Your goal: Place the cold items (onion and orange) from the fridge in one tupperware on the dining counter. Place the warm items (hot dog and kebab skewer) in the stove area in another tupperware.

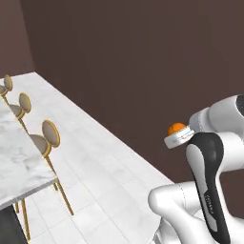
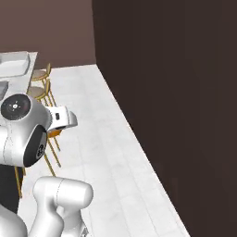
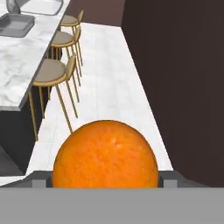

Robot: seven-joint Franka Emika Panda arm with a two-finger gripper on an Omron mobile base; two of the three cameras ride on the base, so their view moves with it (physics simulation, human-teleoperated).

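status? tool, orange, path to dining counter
Tool shut on orange, carried clear of any surface. Dining counter ahead to the left; tupperware on it. Stools line its near edge; floor lane open.

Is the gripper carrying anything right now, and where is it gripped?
Yes: the orange sits between the fingers of the gripper, held across its opposite sides at its widest part.

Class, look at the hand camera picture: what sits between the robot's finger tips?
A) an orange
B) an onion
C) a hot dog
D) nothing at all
A: a round orange sits in the hand between the two dark finger tips, with the stools and the marble counter beyond it.
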